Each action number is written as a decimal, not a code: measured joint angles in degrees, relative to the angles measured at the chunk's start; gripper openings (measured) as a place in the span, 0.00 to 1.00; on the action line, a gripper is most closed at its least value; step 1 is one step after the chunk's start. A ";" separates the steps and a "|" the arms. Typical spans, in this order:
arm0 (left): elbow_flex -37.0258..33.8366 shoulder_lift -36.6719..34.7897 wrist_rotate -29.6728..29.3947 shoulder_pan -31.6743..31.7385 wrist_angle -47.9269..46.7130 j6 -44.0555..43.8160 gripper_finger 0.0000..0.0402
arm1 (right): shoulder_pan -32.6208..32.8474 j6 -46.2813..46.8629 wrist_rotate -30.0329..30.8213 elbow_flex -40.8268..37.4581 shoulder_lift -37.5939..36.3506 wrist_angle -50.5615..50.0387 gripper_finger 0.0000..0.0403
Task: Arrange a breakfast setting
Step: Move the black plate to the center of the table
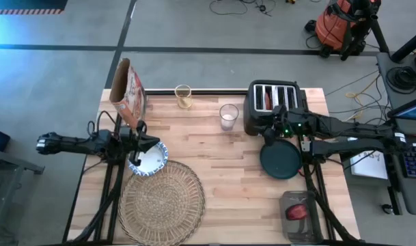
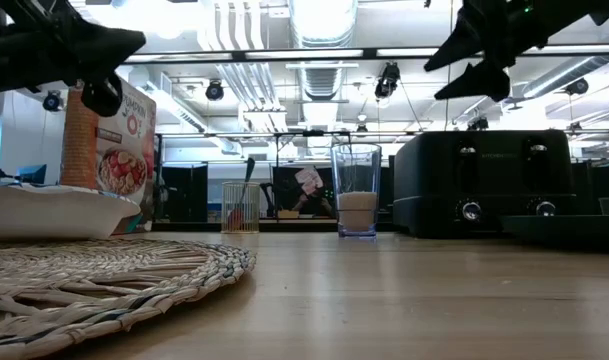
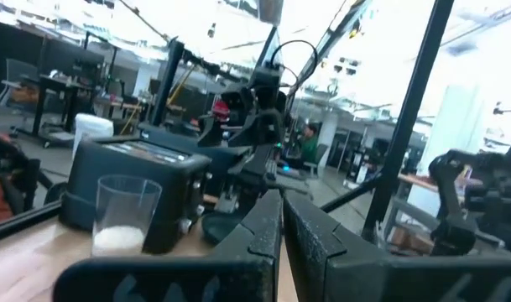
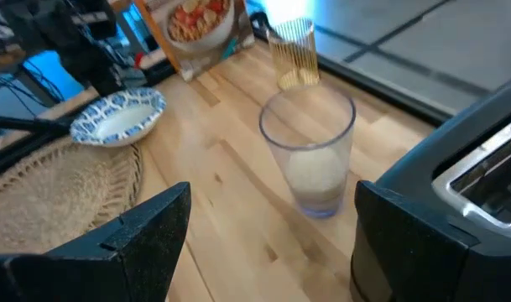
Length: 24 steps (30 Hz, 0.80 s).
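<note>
**Setting half laid, bowl off-centre, glass next to toaster: tip and knock risks**

Left of the high view: left gripper [image 1: 141, 140] hangs over the blue-and-white bowl [image 1: 148, 159], fingers pressed together in its wrist view, holding nothing. The bowl sits at the upper edge of the woven placemat [image 1: 162, 200], lower left of frame, only partly on the weave as far as I can tell. Risk: if that gripper drops or swings out low, it catches the bowl rim and tips or skids it off the mat edge. The cereal bag [image 1: 129, 89] stands just behind, upper left; a wide arm swing could topple it.

Centre: clear glass [image 1: 229, 116] stands upright on bare wood, well apart from the mat, something pale in its bottom. A second small ribbed glass [image 1: 183, 96] sits near the table's far edge.

Right of centre: right gripper [image 1: 278, 123] is raised, jaws spread wide and empty, facing the clear glass in its wrist view. It hovers above the teal plate [image 1: 281, 158] and just beside the black toaster [image 1: 271, 106]. Risk: the glass is smooth and tapered, so a high or off-centre pinch could let it slip or tilt and spill. A fast approach could knock it over, and the elbow could clip the toaster. The plate lies flat, so there is little edge to pinch and it may slide
</note>
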 joint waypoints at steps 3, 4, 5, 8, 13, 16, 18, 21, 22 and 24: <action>0.00 1.89 0.00 0.00 1.18 -0.84 0.00 | 0.00 1.73 -0.94 0.00 2.41 -0.04 0.81; 0.00 2.52 0.01 0.00 2.32 -1.68 0.00 | 0.00 2.73 -1.93 0.03 3.22 -0.16 0.81; 0.04 3.10 0.01 0.00 3.56 -2.53 0.00 | 0.00 3.56 -2.94 0.34 4.22 -0.87 0.81; 2.04 5.08 0.01 0.00 4.06 -4.32 0.00 | 0.02 6.92 -5.01 2.82 7.53 -4.58 0.81; 7.64 9.73 0.01 -0.02 2.78 -3.53 0.00 | 0.02 13.74 -5.57 7.63 14.16 -15.70 0.81; 11.93 12.92 0.01 -0.02 0.18 -3.10 0.00 | 0.03 18.69 -6.20 10.19 18.04 -24.09 0.81; 15.26 15.03 -0.07 -0.02 -2.64 -3.06 0.00 | 0.27 21.94 -7.54 11.39 20.30 -29.25 0.81; 20.33 18.54 -0.48 -0.02 -7.49 -3.42 0.00 | 1.55 26.59 -10.00 11.95 23.02 -33.81 0.81; 22.15 19.73 -0.48 -0.02 -9.19 -3.44 0.00 | 2.17 27.72 -11.21 11.96 23.75 -34.12 0.81; 25.68 22.19 -0.50 -0.02 -13.08 -3.45 0.00 | 3.68 30.11 -13.25 11.89 24.95 -34.23 0.81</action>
